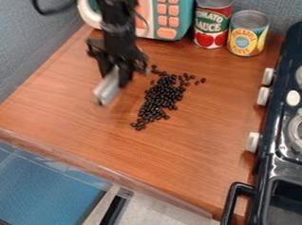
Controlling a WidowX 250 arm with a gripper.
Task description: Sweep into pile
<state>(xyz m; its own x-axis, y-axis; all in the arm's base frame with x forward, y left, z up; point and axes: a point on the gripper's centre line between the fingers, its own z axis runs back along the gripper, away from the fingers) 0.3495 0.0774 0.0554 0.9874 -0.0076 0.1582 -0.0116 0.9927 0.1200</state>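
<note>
- Black and motion-blurred, the arm [119,33] drops from the top edge of the view, left of centre, almost upright.
- The gripper [115,77] hangs over the counter just left of the beans; I cannot tell whether its jaws are open, closed or gripping.
- A silvery piece [106,90] sits at the gripper's lower end, slanting down and to the left.
- Bare wood runs from there to the counter's [85,137] left edge along the blue-grey wall [17,50], and down to its front edge.
- More open wood lies between the beans and the stove [281,105], whose white knobs [254,142] face the counter.
- Behind, the teal toy microwave [188,12], the red can [213,21] and the yellow can [247,35] bound the room.
- The black beans [161,99] lie near the counter's middle in a long, ragged patch, its long axis running from lower left to upper right.
- Its narrow end points lower left; stray beans spread around the upper end, some toward the right.
</note>
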